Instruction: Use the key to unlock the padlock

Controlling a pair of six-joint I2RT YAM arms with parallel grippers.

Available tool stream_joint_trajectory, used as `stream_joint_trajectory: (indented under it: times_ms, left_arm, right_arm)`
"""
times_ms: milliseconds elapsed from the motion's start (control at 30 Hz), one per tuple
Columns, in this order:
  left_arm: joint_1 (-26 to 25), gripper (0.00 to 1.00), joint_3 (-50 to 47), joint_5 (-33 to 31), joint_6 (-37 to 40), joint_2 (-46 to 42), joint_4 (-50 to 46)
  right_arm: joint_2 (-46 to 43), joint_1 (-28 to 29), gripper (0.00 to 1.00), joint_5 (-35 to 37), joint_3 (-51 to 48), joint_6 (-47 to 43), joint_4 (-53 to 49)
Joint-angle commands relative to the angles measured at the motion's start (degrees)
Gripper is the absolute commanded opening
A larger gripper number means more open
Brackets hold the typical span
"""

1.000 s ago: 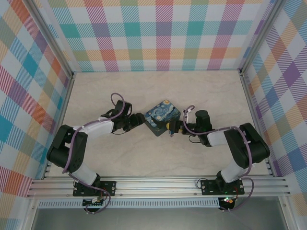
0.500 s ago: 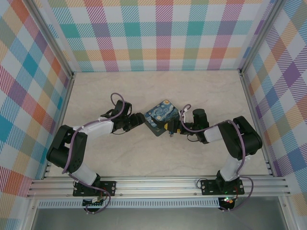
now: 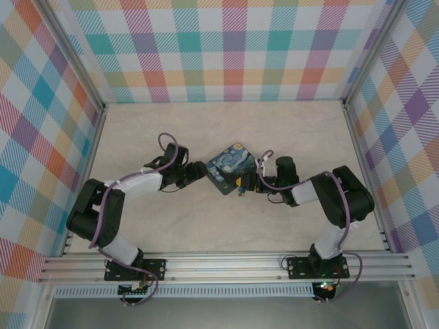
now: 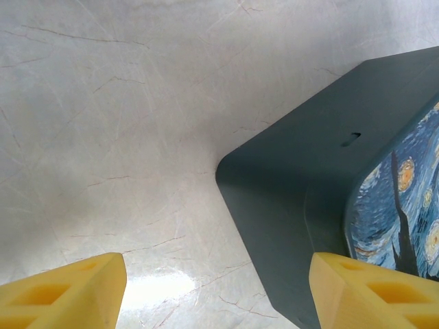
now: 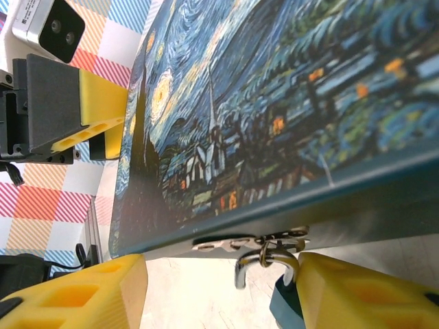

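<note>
The padlock [image 5: 280,310] hangs by its silvery shackle from the hasp on the front edge of the starry-night box [image 5: 274,82]. One end of the shackle hangs free. My right gripper [image 5: 219,295] is open around it, and the lock's teal body rests against the right-hand finger [image 5: 363,295], with a wide gap to the other finger. From above, the padlock [image 3: 241,186] is a speck at the box's [image 3: 232,164] near corner, by the right gripper [image 3: 248,184]. My left gripper [image 4: 218,291] is open astride the box's [image 4: 309,171] left corner. I cannot make out the key.
The marble-patterned table [image 3: 206,219] is walled with checked panels on three sides. An aluminium rail [image 3: 226,264] carrying both arm bases runs along the near edge. The left gripper's yellow finger [image 5: 96,110] shows beyond the box's far side.
The right gripper's jaws have narrowed around the padlock, and its arm has folded in closer to the box. The left arm and the box have stayed still.
</note>
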Motion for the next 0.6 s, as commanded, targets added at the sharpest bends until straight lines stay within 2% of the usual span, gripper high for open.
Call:
stream_joint_trajectory:
  times_ms: [0, 333, 567]
  left_arm:
    - [-0.18, 0.71, -0.46, -0.15, 0.99, -0.74, -0.88]
    - [-0.18, 0.71, -0.9, -0.31, 0.88, -1.05, -0.72]
    - [-0.18, 0.71, -1.03, -0.58, 0.99, -1.48, -1.14]
  right_arm:
    - [-2.74, 0.37, 0.57, -0.12, -0.73, -2.27, 0.13]
    - [-2.63, 0.34, 0.52, 0.45, -0.65, -3.28, -1.55]
    - [-3.57, 0.36, 0.64, 4.98, -0.94, -5.64, -6.24]
